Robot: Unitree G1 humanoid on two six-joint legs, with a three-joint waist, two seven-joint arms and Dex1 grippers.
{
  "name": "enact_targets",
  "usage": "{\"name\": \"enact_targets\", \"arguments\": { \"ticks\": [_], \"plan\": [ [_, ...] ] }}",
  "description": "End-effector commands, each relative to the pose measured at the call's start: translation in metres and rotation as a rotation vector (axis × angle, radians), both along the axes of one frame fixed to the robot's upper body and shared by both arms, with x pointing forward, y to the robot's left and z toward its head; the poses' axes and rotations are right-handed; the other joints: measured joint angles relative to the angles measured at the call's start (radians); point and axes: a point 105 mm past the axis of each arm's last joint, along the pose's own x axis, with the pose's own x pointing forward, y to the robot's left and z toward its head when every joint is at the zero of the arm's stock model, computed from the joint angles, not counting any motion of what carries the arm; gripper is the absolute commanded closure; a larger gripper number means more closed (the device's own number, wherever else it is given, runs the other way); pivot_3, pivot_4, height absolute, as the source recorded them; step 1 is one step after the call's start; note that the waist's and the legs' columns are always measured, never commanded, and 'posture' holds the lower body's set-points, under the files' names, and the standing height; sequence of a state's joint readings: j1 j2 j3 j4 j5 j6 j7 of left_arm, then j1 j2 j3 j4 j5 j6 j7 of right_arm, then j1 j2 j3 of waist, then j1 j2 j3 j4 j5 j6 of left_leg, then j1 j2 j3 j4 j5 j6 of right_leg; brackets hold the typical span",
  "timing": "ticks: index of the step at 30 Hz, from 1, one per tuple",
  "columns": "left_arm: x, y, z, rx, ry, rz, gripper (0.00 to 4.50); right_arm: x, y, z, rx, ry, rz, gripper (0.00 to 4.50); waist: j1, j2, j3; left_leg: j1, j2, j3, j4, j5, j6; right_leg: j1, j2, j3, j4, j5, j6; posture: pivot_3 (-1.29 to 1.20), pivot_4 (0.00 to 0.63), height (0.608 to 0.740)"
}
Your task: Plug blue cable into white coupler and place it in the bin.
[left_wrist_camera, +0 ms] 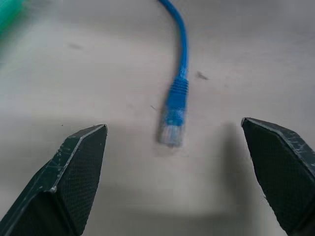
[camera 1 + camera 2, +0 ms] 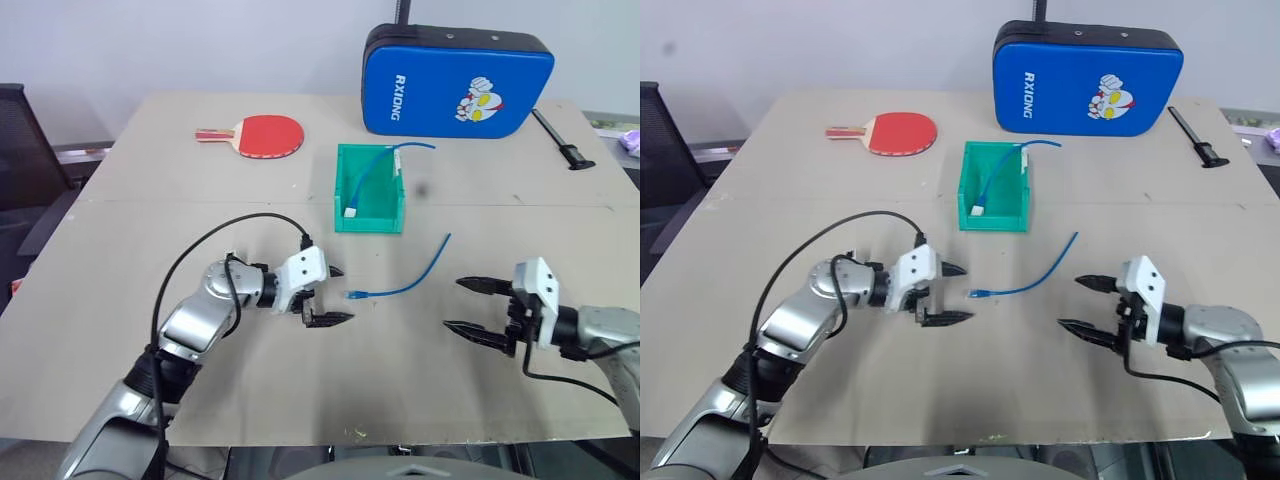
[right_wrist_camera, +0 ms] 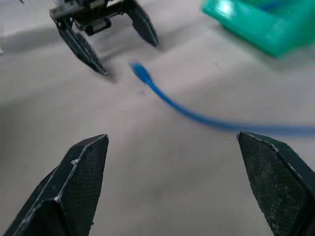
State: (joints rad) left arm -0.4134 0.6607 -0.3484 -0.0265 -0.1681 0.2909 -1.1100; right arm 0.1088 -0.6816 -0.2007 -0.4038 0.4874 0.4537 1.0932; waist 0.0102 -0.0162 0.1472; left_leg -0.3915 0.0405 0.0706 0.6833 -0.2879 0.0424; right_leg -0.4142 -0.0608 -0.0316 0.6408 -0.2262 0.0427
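Between both wide-open grippers, left gripper (image 2: 331,296) and right gripper (image 2: 468,305), the blue cable (image 2: 405,280) is lying; the left wrist view is showing its clear plug. Behind, the bin (image 2: 370,219) is holding a white-tipped cable (image 2: 362,186); the blue case (image 2: 455,81) is reading "RXIONG".

Both arms silver-grey metal with rounded joint housings, darker black segments at the elbows. White angular wrist block on each. Left gripper (image 2: 330,295) and right gripper (image 2: 468,305): two black pointed fingers (image 1: 74,172) each, inner pads finely cross-hatched, edges scuffed. Black cable (image 2: 215,240) loops from left forearm to wrist; another black cable trails under right wrist.
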Motion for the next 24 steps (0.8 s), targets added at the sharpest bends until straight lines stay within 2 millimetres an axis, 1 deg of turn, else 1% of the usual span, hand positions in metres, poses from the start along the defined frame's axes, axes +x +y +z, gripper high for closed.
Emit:
{"name": "enact_targets", "arguments": {
  "ticks": [1,2,3,4,7,8,9,11,12,13,16,20,22,24],
  "plan": [
    [0.005,-0.004,-0.004,0.033,-0.011,-0.047,0.0,-0.008,0.001,0.019,0.027,-0.1,0.011,0.4,-0.002,0.0,0.0,0.002,0.001,-0.001,0.0,0.0,0.0,0.001,0.001,0.003,0.001,0.0,0.0,0.0,0.15,0.728],
    [0.005,-0.005,-0.005,0.046,-0.003,-0.066,0.0,-0.013,-0.001,0.018,0.034,-0.111,0.015,0.4,0.001,0.0,0.0,0.002,0.001,-0.001,0.0,0.0,0.0,0.001,0.001,0.003,0.001,0.0,0.0,0.0,0.15,0.728],
    [0.005,-0.006,-0.006,0.055,0.006,-0.079,0.51,-0.017,-0.001,0.018,0.038,-0.119,0.019,0.34,0.011,-0.001,0.0,0.004,0.001,-0.001,0.0,0.0,0.0,0.002,0.001,0.003,0.001,0.0,0.0,0.0,0.15,0.728],
    [0.004,-0.006,-0.006,0.061,0.02,-0.09,0.67,-0.02,-0.002,0.018,0.042,-0.131,0.02,0.34,0.012,-0.001,0.0,0.004,0.0,0.0,0.0,0.0,0.0,0.004,0.001,0.0,0.001,0.0,0.0,0.0,0.15,0.728],
    [0.004,-0.004,-0.007,0.083,0.033,-0.112,1.87,-0.024,-0.005,0.02,0.056,-0.151,0.025,0.34,0.007,-0.001,0.0,0.004,0.0,-0.001,0.0,0.0,0.0,0.004,0.001,0.004,0.0,0.0,0.0,0.0,0.15,0.728],
    [0.005,-0.003,-0.007,0.092,0.028,-0.116,2.37,-0.025,-0.006,0.021,0.056,-0.156,0.027,0.34,0.004,-0.001,0.0,0.004,0.0,-0.001,0.0,0.0,0.0,0.004,0.001,0.004,0.0,0.0,0.0,0.0,0.15,0.728],
    [0.006,-0.003,-0.007,0.099,0.024,-0.118,2.76,-0.026,-0.007,0.021,0.056,-0.159,0.03,0.34,0.004,-0.001,0.0,0.004,0.0,0.0,0.0,0.0,0.0,0.004,0.001,0.005,0.0,0.0,0.0,0.0,0.15,0.728],
    [0.007,-0.001,-0.006,0.108,0.021,-0.119,3.86,-0.027,-0.008,0.021,0.058,-0.16,0.034,0.34,0.003,-0.001,0.0,0.005,0.0,0.0,0.0,0.0,0.001,0.004,0.001,0.006,0.0,0.0,0.0,0.0,0.15,0.728],
    [0.007,-0.001,-0.005,0.11,0.02,-0.119,4.21,-0.027,-0.008,0.021,0.059,-0.16,0.035,0.34,0.004,-0.001,0.0,0.005,0.0,0.0,0.0,0.0,0.001,0.004,0.001,0.006,0.0,0.0,0.0,0.0,0.15,0.728],
    [0.007,-0.001,-0.003,0.109,0.018,-0.119,4.44,-0.027,-0.007,0.021,0.059,-0.16,0.038,0.34,0.004,-0.001,0.0,0.005,0.0,0.0,0.0,0.0,0.001,0.004,0.001,0.006,0.0,0.0,0.0,0.0,0.15,0.728],
    [0.006,-0.003,0.004,0.079,0.021,-0.119,4.44,-0.024,-0.004,0.02,0.062,-0.161,0.044,0.34,0.004,-0.001,0.0,0.005,0.001,-0.001,0.0,0.0,0.001,0.004,0.002,0.005,0.001,0.0,0.0,0.0,0.15,0.728],
    [0.005,-0.006,0.011,0.02,0.027,-0.108,4.44,-0.024,0.007,0.018,0.078,-0.125,0.062,0.34,0.004,-0.001,0.0,0.005,0.001,0.0,0.0,0.0,0.0,0.004,0.002,0.006,0.001,0.0,0.0,0.0,0.15,0.728],
    [0.006,-0.013,0.023,-0.068,0.034,-0.085,4.44,-0.028,0.018,0.016,0.126,-0.064,0.075,0.34,0.004,-0.001,0.0,0.005,0.001,0.0,0.0,0.0,0.001,0.003,0.001,0.006,0.001,-0.001,0.0,0.0,0.15,0.728],
    [0.007,-0.023,0.04,-0.19,0.054,-0.059,4.44,-0.032,0.032,0.014,0.196,0.015,0.063,0.34,0.007,-0.002,0.0,0.004,0.001,-0.001,0.001,0.0,0.001,0.003,0.001,0.005,0.001,0.0,0.0,0.0,0.15,0.728]
  ]
}}
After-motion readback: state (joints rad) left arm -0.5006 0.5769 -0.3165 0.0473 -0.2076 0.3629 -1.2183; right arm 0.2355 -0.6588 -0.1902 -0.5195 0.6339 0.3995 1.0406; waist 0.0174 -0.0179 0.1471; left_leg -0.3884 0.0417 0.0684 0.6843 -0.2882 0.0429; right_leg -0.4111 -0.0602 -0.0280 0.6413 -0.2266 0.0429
